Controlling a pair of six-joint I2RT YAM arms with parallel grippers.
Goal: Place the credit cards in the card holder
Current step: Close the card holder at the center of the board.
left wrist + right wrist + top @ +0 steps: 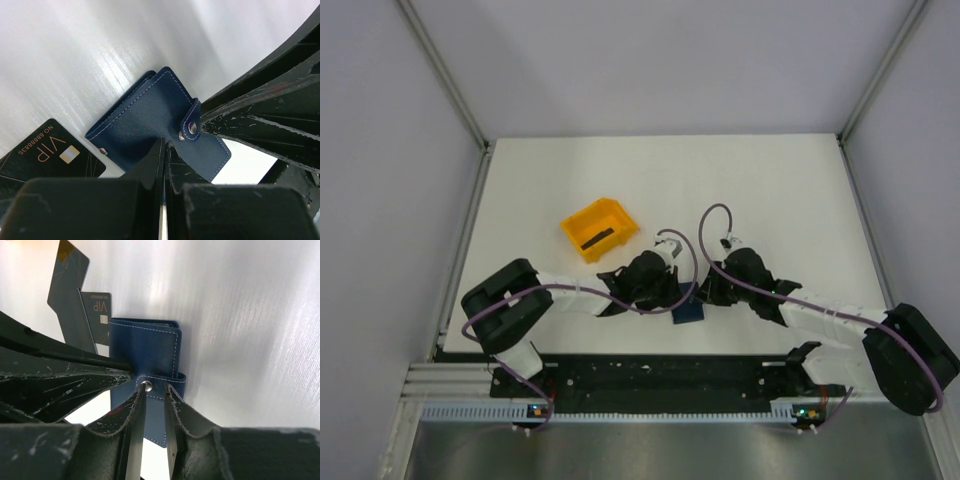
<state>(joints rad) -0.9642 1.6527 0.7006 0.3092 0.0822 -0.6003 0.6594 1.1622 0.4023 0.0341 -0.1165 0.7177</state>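
Note:
The card holder (145, 112), a navy wallet with its strap unsnapped, lies on the white table; it also shows in the top view (688, 313) and the right wrist view (145, 347). My left gripper (166, 145) is shut, and its tips rest on the wallet's face. My right gripper (155, 390) is slightly open, and its tips stand at the snap strap (160, 382) with nothing between them. A black VIP credit card (50, 155) lies flat beside the wallet. In the right wrist view this card (97, 315) lies next to a second black card (67, 285).
An orange bin (582, 222) stands at the back left with a dark flat strip (598, 238) inside. Both arms meet over the wallet near the table's front edge. My right gripper's fingers (260, 115) crowd the right side of the left wrist view.

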